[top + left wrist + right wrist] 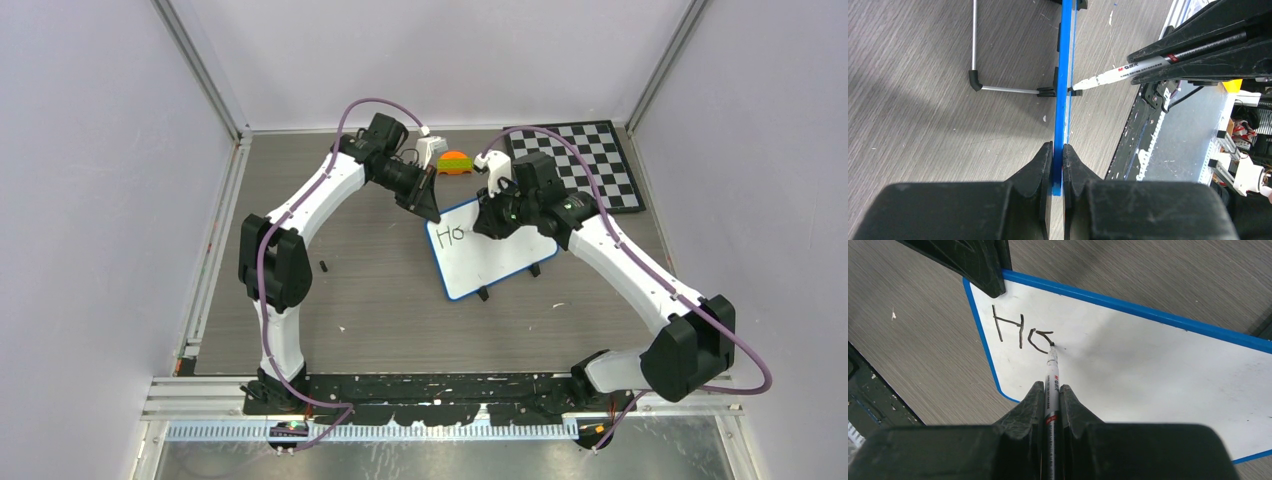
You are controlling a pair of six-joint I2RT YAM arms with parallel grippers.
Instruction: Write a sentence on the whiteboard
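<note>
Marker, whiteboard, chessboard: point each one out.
marker (1052,377), right wrist view, on its white barrel.
whiteboard (495,262), top external view, on its bare white face.
chessboard (615,165), top external view, on its uncovered squares.

Reads as a robotics lab test cell. Boxed in by plain lilac panels (100,150) on aluminium profile posts (205,75). Two white-and-black arms, left arm (300,210) and right arm (640,270), bolted to a black base rail (430,388) at the near edge of a grey wood-grain table (380,320), purple cables (263,280) run along both. Bare metal bench (450,462) plus exposed wiring and connectors (1240,132) past that near edge. Small whiteboard (490,265) mid-table, checkered board (600,165) at the far right corner.
</note>
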